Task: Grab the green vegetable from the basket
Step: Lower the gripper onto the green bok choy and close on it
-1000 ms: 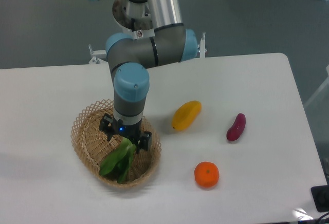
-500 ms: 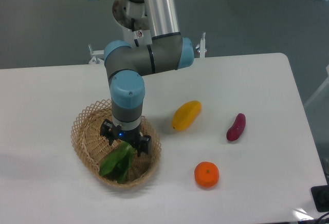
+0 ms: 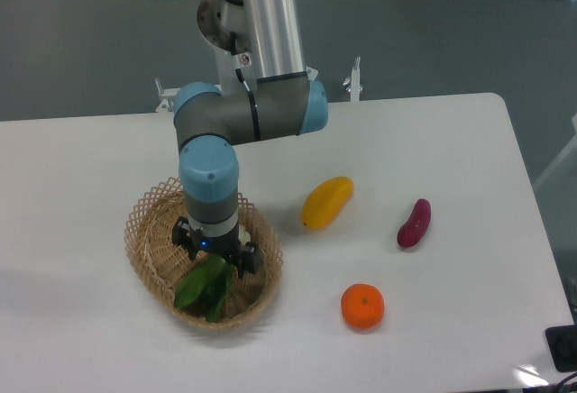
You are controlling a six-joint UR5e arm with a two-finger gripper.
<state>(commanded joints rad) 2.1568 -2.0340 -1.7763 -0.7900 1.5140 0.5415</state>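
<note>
Inside the basket [image 3: 149, 231] near the table's front-left edge, the gripper [image 3: 215, 256] is hanging over the green vegetable [image 3: 204, 287]; whether it is gripping I cannot tell. Lifting seems not yet done.

End effector [image 3: 214, 258] over green vegetable [image 3: 205, 286] in basket [image 3: 149, 231].

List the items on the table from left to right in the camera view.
basket → green vegetable → yellow mango → orange → purple sweet potato
</note>
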